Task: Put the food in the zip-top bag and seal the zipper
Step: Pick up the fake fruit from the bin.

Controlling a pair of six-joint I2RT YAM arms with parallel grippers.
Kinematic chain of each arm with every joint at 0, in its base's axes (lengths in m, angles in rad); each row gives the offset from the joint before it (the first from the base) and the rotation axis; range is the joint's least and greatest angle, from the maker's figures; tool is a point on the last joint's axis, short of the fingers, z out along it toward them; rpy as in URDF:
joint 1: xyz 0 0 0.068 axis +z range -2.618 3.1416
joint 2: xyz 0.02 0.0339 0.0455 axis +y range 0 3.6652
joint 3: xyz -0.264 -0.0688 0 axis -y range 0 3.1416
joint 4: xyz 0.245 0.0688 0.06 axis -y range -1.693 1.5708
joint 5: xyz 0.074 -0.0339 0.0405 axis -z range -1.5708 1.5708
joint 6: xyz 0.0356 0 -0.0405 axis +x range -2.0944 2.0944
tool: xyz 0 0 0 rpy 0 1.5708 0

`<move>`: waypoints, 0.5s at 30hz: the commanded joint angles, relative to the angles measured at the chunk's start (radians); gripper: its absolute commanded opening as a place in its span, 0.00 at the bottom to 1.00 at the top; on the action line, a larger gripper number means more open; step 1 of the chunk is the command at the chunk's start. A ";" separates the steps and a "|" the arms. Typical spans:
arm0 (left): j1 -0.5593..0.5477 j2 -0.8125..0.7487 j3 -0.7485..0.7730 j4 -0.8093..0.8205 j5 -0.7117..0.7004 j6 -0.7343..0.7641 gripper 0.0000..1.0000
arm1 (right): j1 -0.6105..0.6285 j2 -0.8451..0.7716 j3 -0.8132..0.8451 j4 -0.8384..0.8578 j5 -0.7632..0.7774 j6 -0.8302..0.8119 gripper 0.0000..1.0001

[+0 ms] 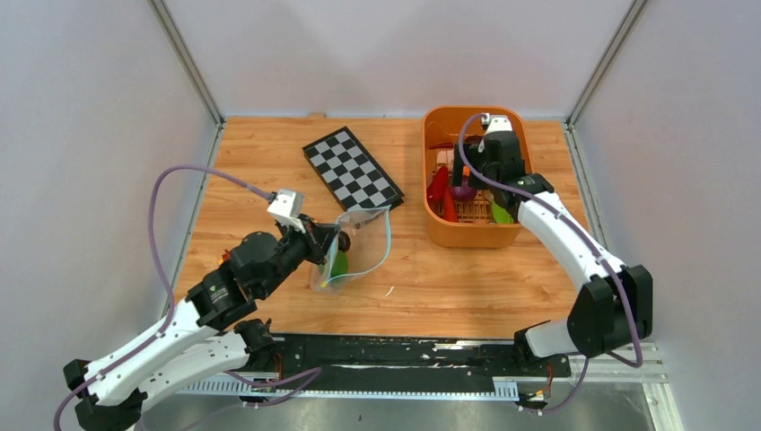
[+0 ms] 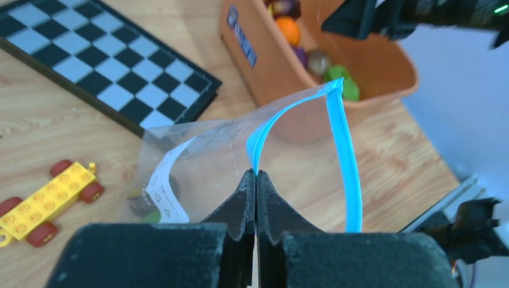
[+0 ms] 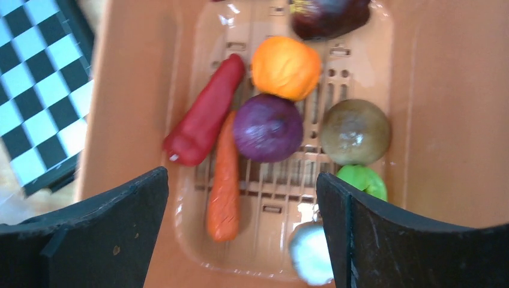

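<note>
Wooden tabletop [image 1: 449,278], pale walls [image 1: 404,54] on three sides. Black-and-white checkerboard [image 1: 353,169] lies flat toward the far centre, turned at an angle. Orange plastic basket [image 1: 471,235] sits to its right, not touching, with a slotted floor and a blue sticker on the outer wall. Yellow toy car [image 2: 45,201] with red wheels near the board, visible in left wrist view and partly in top external view. Black rail [image 1: 404,355] along the near edge.

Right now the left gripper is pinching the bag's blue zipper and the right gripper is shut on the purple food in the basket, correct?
One part is wrong: the right gripper is open and empty over the purple food in the orange basket, as the right wrist view shows. The left gripper does pinch the zipper.
</note>
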 commanded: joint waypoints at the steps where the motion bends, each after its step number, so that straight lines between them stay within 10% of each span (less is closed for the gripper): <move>1: 0.001 -0.060 0.006 0.045 -0.066 0.010 0.00 | -0.082 0.106 0.100 0.036 -0.044 0.043 0.93; 15: 0.001 0.068 0.071 -0.039 -0.014 0.029 0.00 | -0.152 0.512 0.415 -0.065 -0.060 0.044 0.94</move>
